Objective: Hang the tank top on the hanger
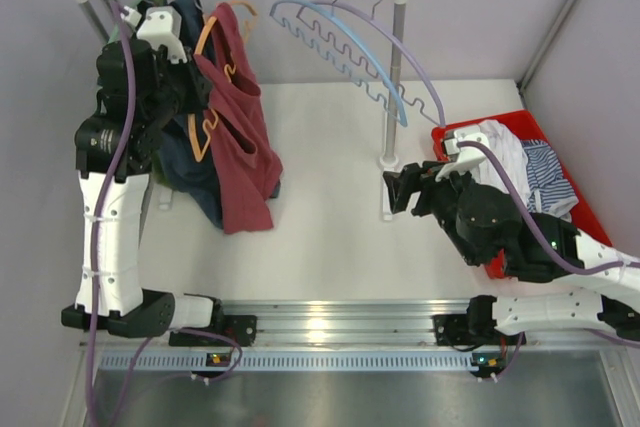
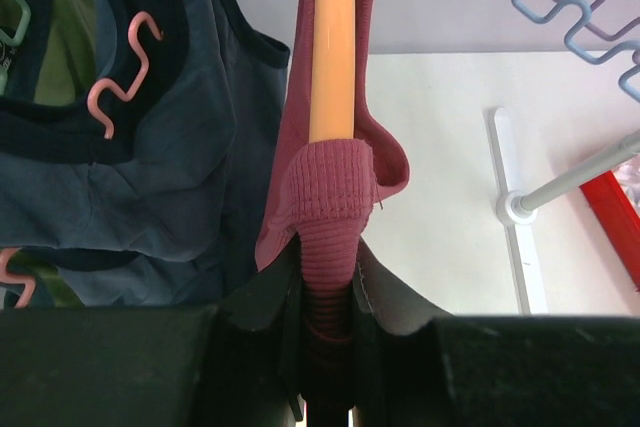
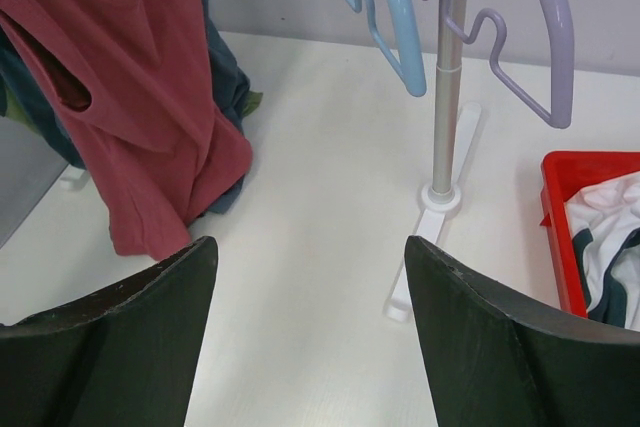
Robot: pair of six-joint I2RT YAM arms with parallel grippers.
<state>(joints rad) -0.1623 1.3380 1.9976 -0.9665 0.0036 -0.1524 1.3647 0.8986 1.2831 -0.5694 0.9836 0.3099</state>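
My left fingers (image 2: 300, 297) pinch the tank top (image 2: 325, 202) strap; the hanger (image 2: 332, 47) runs straight ahead; right fingers (image 1: 403, 190) spread, well apart.

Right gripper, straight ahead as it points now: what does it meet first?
Probably bare table, between the tank top and the rack's white foot. The foot sits close beside that line; depth unclear.

My left gripper (image 2: 328, 272), raised at far left, jaws clamped on the tank top (image 2: 325, 197); my right gripper (image 3: 310, 247), raised at right, jaws apart.
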